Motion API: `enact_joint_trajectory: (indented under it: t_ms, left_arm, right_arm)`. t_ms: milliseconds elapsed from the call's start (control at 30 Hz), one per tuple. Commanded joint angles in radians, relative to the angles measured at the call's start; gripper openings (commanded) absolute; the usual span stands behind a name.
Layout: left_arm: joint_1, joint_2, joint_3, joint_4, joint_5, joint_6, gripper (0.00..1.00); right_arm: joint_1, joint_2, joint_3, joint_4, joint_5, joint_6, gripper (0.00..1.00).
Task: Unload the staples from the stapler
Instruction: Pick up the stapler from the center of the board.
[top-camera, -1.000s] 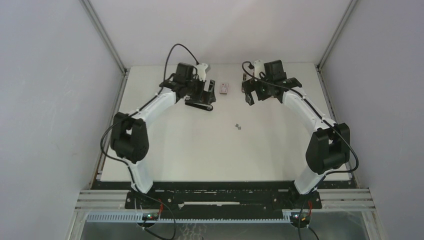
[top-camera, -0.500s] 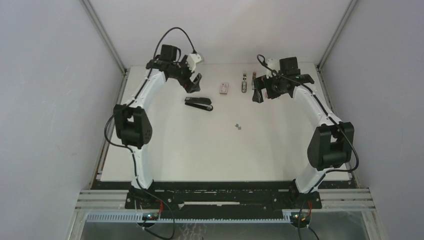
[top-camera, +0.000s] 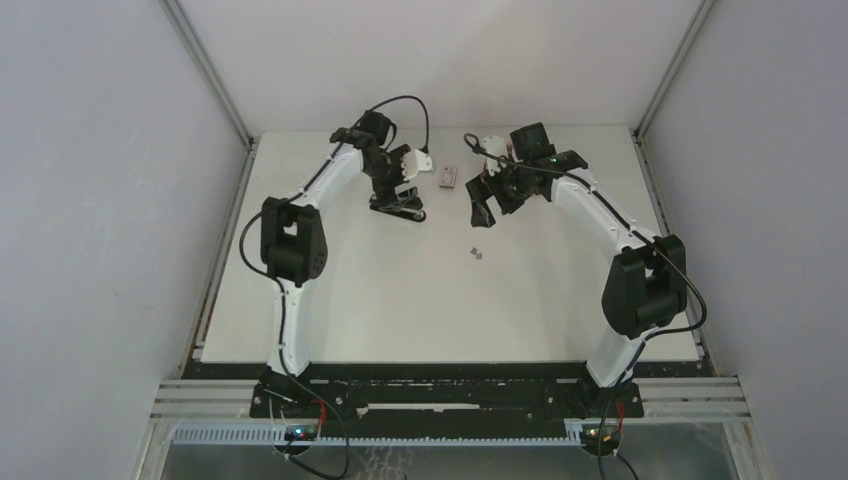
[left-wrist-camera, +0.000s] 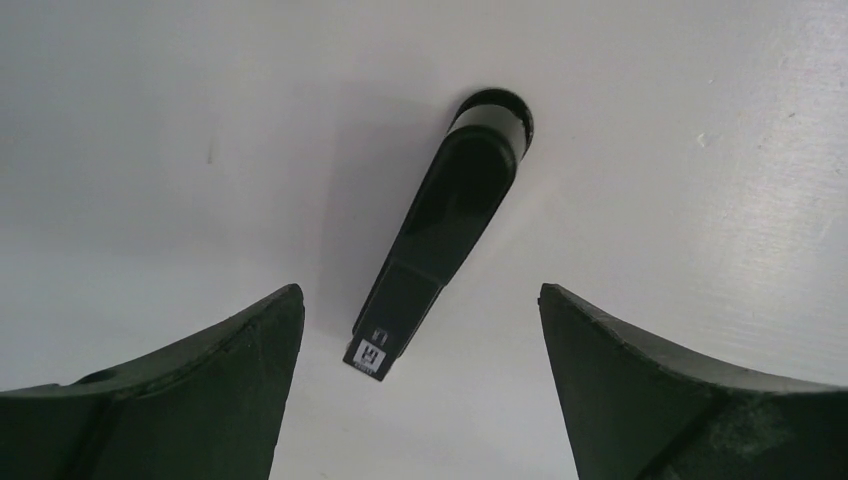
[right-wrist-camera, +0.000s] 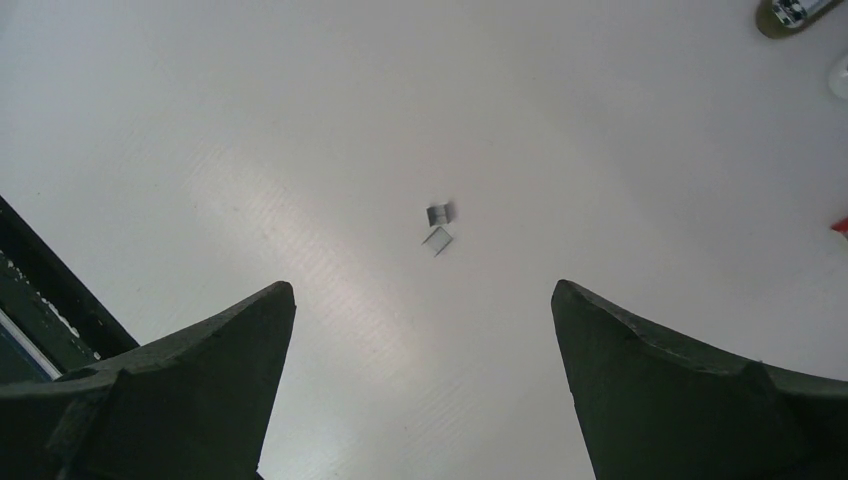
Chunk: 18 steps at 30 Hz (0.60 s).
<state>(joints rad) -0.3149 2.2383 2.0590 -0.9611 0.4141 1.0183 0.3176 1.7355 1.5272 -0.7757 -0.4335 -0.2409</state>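
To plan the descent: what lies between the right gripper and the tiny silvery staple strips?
Nothing; the right wrist view shows only bare white table between the open right gripper and the tiny silvery staple strips.

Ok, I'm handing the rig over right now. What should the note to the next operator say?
The left hand is open and empty, hovering over the black stapler, which lies on the table and looks closed.
The right hand is open and empty, above the staples.
Done: two small strips of staples lie loose on the table, apart from the stapler.
Left: I cannot tell whether more are inside, so open the stapler and check.
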Motion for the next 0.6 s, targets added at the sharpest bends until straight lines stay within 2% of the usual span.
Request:
enact_joint_trajectory:
  t_ms: [0, 167, 233, 433, 533, 567]
  left_arm:
    - [-0.062, 0.033, 0.053, -0.033, -0.087, 0.095, 0.89]
    - [-0.106, 0.067, 0.055, -0.039, -0.135, 0.121, 0.79]
    - [-0.119, 0.075, 0.057, -0.03, -0.145, 0.119, 0.71]
    - [-0.139, 0.086, 0.061, -0.013, -0.159, 0.112, 0.56]
    - [-0.147, 0.086, 0.061, -0.01, -0.165, 0.108, 0.4]
    - [-0.15, 0.084, 0.058, -0.01, -0.162, 0.108, 0.39]
  right_arm:
    - [0.015, 0.002, 0.038, 0.008, 0.017, -0.026, 1.0]
    - [0.014, -0.014, 0.036, 0.009, 0.011, -0.026, 1.0]
    - [0.015, -0.025, 0.036, 0.01, 0.009, -0.027, 1.0]
    - [0.014, -0.058, 0.032, 0.014, 0.008, -0.029, 1.0]
    - [0.012, -0.067, 0.03, 0.014, 0.005, -0.028, 1.0]
    - [0.011, -0.07, 0.03, 0.014, 0.003, -0.029, 1.0]
